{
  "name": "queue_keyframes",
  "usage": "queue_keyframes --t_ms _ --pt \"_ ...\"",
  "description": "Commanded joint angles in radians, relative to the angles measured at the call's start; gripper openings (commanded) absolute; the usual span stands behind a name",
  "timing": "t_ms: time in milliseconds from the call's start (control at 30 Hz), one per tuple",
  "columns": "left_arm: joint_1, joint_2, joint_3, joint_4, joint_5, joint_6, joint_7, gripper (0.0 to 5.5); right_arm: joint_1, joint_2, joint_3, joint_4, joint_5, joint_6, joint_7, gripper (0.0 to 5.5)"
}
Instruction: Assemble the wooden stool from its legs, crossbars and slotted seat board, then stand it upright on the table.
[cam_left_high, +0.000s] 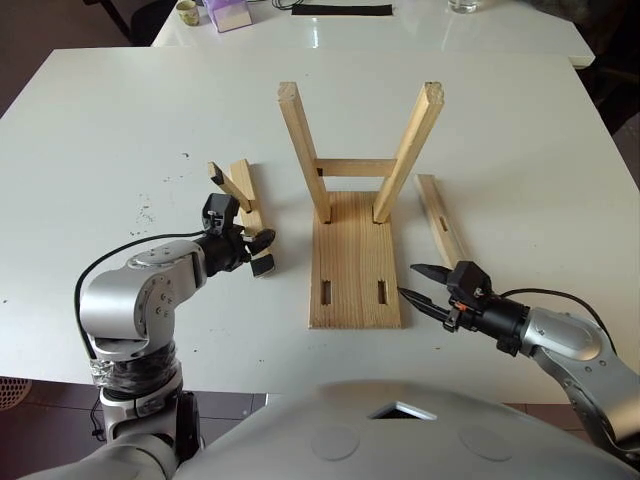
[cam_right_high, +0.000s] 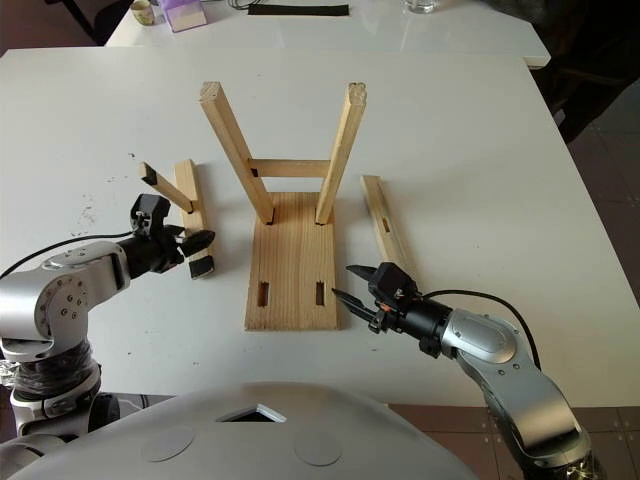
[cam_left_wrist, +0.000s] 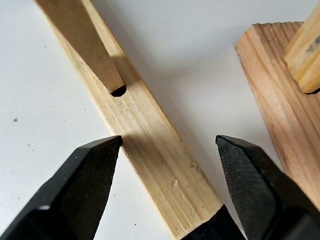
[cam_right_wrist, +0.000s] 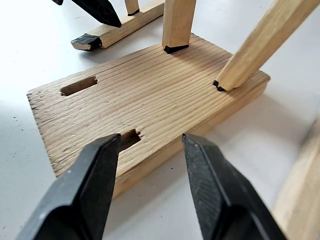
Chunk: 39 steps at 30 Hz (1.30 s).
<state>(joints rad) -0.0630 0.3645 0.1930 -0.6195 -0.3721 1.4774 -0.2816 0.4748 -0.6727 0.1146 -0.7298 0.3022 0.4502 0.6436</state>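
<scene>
Wooden seat board (cam_left_high: 352, 262) lies flat, 2 legs (cam_left_high: 304, 150) and crossbar (cam_left_high: 355, 167) fitted, 2 near slots (cam_left_high: 327, 291) empty; left gripper (cam_left_high: 263, 251), spread wide, straddles the 3rd leg (cam_left_high: 246, 195), right gripper (cam_left_high: 408, 280) gapes beside the board: roughly half done

On your white desk (cam_left_high: 530, 130) lies a pale slotted wooden board (cam_left_high: 352, 268) (two legs (cam_left_high: 305, 150) plugged in), a plain wooden bar (cam_left_high: 440, 218) to its right and a stubbed wooden bar (cam_left_high: 247, 193) to its left.

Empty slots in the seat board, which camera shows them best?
Right wrist view: the empty slots sit close up, one partly behind the right gripper. Both eye views show them small, from above. Left wrist view catches a corner of the board.
</scene>
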Motion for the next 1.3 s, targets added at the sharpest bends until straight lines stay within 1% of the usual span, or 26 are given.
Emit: queue_keyframes --t_ms 33,133,267,433,500,567,667,800,833,933,1033,1100,1200,1233,1300 --pt "0.042 0.061 -0.046 0.081 0.041 -0.035 0.017 3.50 -0.003 0.003 0.006 0.007 -0.017 -0.003 -0.009 2.25" --pt "0.072 0.109 -0.071 0.144 0.040 -0.072 -0.013 3.50 -0.002 0.011 0.013 0.011 -0.026 -0.005 -0.017 2.25" --pt "0.079 0.170 -0.074 0.230 0.039 -0.135 -0.052 2.97 0.002 0.020 0.021 0.014 -0.035 -0.010 -0.030 2.25" --pt "0.004 0.212 -0.073 0.349 0.026 -0.249 -0.121 2.18 0.003 0.031 0.026 0.027 -0.055 -0.021 -0.043 2.25" --pt "-0.012 0.218 -0.076 0.390 0.024 -0.326 -0.156 2.04 -0.009 0.036 0.030 0.036 -0.060 -0.023 -0.044 2.25" --pt "-0.028 0.216 -0.072 0.425 0.015 -0.421 -0.202 2.04 -0.019 0.038 0.030 0.042 -0.061 -0.025 -0.042 2.25" --pt "-0.052 0.202 -0.036 0.484 -0.006 -0.554 -0.262 2.04 -0.027 0.031 0.017 0.052 -0.055 -0.034 -0.030 2.25" --pt "-0.182 0.195 0.103 0.608 -0.077 -0.691 -0.296 2.04 -0.049 0.021 -0.053 0.041 -0.011 -0.031 -0.008 2.25" --pt "-0.233 0.198 0.144 0.614 -0.119 -0.717 -0.319 2.04 -0.060 0.027 -0.091 0.027 0.031 -0.022 -0.002 2.25" --pt "-0.381 0.218 0.268 0.535 -0.345 -0.637 -0.387 2.04 -0.156 0.086 -0.248 -0.016 0.296 0.053 -0.037 2.25" --pt "-0.491 0.238 0.337 0.441 -0.596 -0.512 -0.393 2.04 -0.262 0.057 -0.340 -0.046 0.515 0.115 -0.058 2.25" --pt "-0.517 0.259 0.351 0.351 -0.793 -0.447 -0.417 2.04 -0.358 0.018 -0.386 -0.046 0.675 0.158 -0.079 2.25" --pt "-0.466 0.296 0.347 0.208 -1.024 -0.401 -0.450 2.04 -0.491 -0.048 -0.425 -0.011 0.893 0.200 -0.072 2.25" --pt "-0.442 0.305 0.334 0.162 -1.070 -0.399 -0.463 2.04 -0.527 -0.073 -0.437 0.004 0.968 0.211 -0.065 2.44" --pt "-0.407 0.310 0.299 0.094 -1.139 -0.399 -0.477 2.04 -0.593 -0.127 -0.456 0.038 1.106 0.237 -0.045 2.65"
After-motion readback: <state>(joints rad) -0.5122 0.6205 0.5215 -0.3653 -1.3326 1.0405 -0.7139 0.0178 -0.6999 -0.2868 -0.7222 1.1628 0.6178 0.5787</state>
